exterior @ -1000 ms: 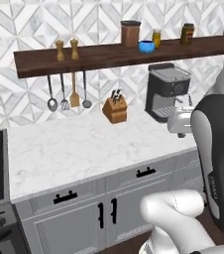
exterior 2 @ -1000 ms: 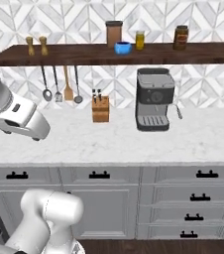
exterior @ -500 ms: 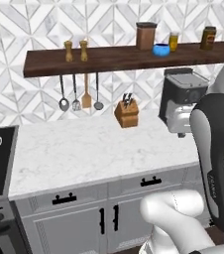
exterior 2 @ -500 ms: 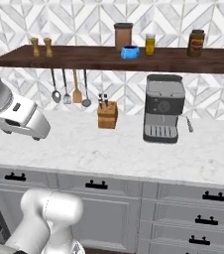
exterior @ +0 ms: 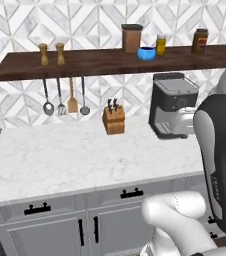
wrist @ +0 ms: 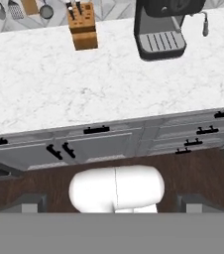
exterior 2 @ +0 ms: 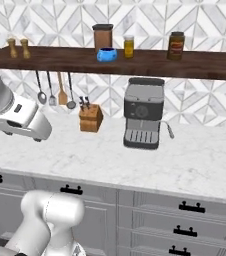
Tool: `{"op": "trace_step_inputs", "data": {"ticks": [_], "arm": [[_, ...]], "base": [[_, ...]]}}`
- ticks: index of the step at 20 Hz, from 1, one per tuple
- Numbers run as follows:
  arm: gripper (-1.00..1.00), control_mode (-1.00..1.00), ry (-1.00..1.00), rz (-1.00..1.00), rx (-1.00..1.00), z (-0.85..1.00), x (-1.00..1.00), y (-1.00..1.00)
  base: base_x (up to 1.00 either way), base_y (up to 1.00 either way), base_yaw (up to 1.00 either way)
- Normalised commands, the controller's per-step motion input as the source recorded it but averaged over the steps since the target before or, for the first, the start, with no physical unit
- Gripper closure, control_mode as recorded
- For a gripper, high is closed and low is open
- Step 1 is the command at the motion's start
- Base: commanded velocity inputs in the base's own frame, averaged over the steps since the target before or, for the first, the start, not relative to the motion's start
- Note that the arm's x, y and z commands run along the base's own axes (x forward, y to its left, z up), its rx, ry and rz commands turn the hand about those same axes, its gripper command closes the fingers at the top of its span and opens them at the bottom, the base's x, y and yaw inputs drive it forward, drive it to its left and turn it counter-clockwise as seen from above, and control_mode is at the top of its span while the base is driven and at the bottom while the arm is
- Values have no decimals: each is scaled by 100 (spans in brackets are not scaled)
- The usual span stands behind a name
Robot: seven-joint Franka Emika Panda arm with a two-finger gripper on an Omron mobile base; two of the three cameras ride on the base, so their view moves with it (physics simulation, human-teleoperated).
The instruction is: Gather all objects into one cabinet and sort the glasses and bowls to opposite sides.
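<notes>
Shelf (exterior 2: 50, 56) of dark wood is seen on the tiled wall, and one small blue cup (exterior 2: 106, 54) is counted on it, between a brown canister (exterior 2: 103, 36) and a yellow jar (exterior 2: 129, 46). One dark jar (exterior 2: 176, 45) is placed further along, and two wooden shakers (exterior 2: 19, 48) are placed at the other end. Four utensils (exterior 2: 54, 92) are hung under the shelf. On the marble counter (exterior 2: 110, 160) one knife block (exterior 2: 90, 117) and one coffee machine (exterior 2: 143, 120) are found, near each other but apart. The blue cup (exterior: 146, 53) is also seen in the left base view. In the hand view the finger tips (wrist: 31, 203) are set wide apart at the bottom corners; nothing is held or touched between them.
</notes>
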Motion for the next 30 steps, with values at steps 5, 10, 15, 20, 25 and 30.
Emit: {"op": "trace_step_inputs", "data": {"ticks": [5,10,15,20,25,30], "arm": [[-100,100,0,0,0,0,0,0],[-100,100,0,0,0,0,0,0],[-100,100,0,0,0,0,0,0],[-100,100,0,0,0,0,0,0],[-100,-100,-7,-1,0,2,13,0],[-100,-100,-38,0,0,24,3,6]], "base": [[42,-43,0],[50,-7,0],[52,0,-1],[51,0,-1],[10,0,0],[0,0,0]]}}
